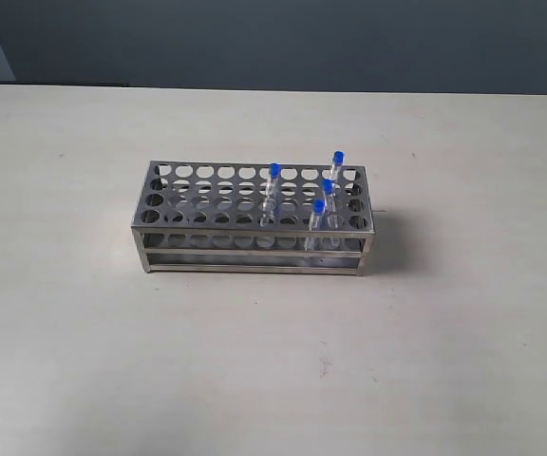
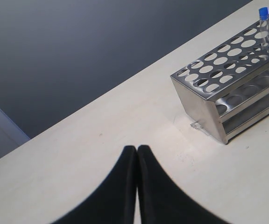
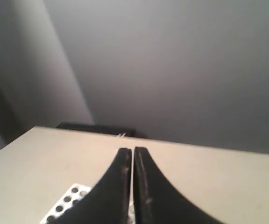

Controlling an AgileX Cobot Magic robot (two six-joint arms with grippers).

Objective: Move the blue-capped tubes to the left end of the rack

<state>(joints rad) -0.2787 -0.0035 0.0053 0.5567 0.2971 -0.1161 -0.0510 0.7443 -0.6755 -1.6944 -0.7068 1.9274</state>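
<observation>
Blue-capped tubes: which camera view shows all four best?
The exterior view: all four blue-capped tubes stand clear in the rack. The left wrist view catches one tube; the right wrist view shows none.

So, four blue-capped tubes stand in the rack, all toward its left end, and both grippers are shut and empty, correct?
Not quite. The exterior view shows the four blue-capped tubes standing in the right half of the rack, not toward its left end. The left gripper and right gripper are indeed shut and empty.
</observation>
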